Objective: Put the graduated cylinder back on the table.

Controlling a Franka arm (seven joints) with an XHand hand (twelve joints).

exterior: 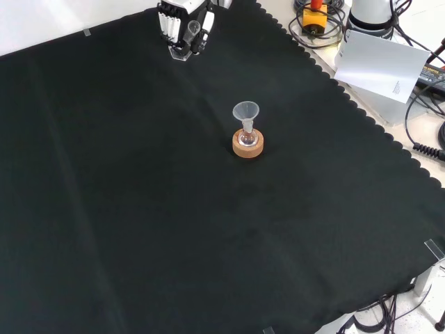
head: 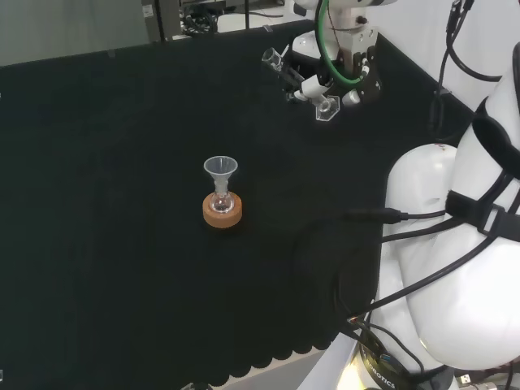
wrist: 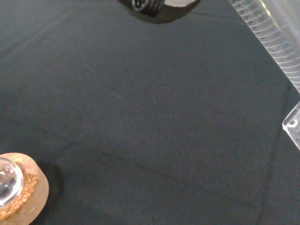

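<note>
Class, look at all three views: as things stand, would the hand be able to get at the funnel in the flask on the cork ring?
Probably not: the hand is shut on the graduated cylinder, so it is occupied. Otherwise the way looks free, with bare black cloth between it and the funnel.

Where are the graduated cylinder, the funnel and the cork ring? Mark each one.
graduated cylinder (wrist: pixel 274 33): wrist view, ribbed scale on its wall.
funnel (head: pixel 220 168): head view, its cone.
cork ring (exterior: pixel 248 147): front view, its side.
</note>
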